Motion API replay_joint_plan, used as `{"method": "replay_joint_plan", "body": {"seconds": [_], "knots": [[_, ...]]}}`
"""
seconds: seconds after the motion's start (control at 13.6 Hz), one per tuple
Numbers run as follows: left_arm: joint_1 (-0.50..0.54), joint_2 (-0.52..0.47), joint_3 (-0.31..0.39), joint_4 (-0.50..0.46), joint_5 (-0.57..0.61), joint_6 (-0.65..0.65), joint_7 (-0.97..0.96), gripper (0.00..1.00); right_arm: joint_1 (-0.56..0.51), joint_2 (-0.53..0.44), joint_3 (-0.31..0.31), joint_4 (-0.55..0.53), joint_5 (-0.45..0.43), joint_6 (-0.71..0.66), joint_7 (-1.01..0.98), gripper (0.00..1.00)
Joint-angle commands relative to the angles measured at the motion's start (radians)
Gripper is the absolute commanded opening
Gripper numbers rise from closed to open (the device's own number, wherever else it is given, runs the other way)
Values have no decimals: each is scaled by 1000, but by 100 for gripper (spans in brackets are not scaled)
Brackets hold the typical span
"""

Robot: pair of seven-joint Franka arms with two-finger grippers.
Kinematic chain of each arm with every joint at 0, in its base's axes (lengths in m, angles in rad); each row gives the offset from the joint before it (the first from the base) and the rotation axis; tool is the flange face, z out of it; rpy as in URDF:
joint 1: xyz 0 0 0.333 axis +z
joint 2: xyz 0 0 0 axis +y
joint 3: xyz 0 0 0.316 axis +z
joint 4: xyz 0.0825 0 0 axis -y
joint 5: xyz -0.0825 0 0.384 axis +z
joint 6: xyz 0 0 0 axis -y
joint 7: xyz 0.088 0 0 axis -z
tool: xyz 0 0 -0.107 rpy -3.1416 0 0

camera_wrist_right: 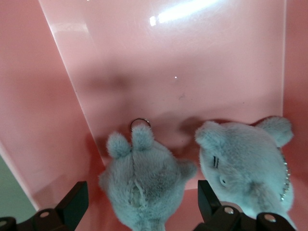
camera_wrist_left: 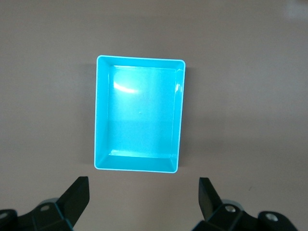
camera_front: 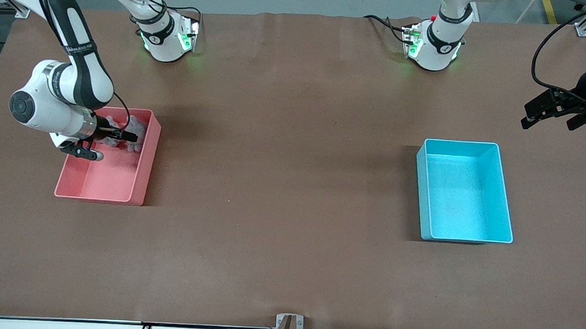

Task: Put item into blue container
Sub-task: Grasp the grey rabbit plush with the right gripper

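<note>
The blue container (camera_front: pixel 423 190) stands empty toward the left arm's end of the table, and its rim (camera_wrist_left: pixel 98 110) also shows in the left wrist view. My left gripper (camera_front: pixel 549 121) hangs open and empty (camera_wrist_left: pixel 143 197) above the bare table beside it. Two pale grey plush toys (camera_front: pixel 135 128) lie in the pink bin (camera_front: pixel 141 177). My right gripper (camera_front: pixel 116 146) is lowered into that bin, open. Its fingers (camera_wrist_right: pixel 74 204) straddle the eared plush with a key ring (camera_wrist_right: pixel 142 178) without closing on it. The second plush (camera_wrist_right: pixel 245 163) lies right beside it.
The pink bin's walls (camera_wrist_right: pixel 62 110) stand close round my right gripper. Both robot bases (camera_front: pixel 167 40) (camera_front: pixel 434 47) stand along the table edge farthest from the front camera. A small bracket (camera_front: pixel 289 322) sits at the nearest edge.
</note>
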Motion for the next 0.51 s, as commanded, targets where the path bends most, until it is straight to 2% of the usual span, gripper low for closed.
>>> {"method": "replay_joint_plan", "body": {"seconds": [0.0,0.44], "knots": [[3,4,0,14,-8,-3,12,100,5,-35,-1,-61,17,49,12,100],[3,2,0,14,-8,-3,12,100,4,11,-1,-66,17,54,13,100]]}}
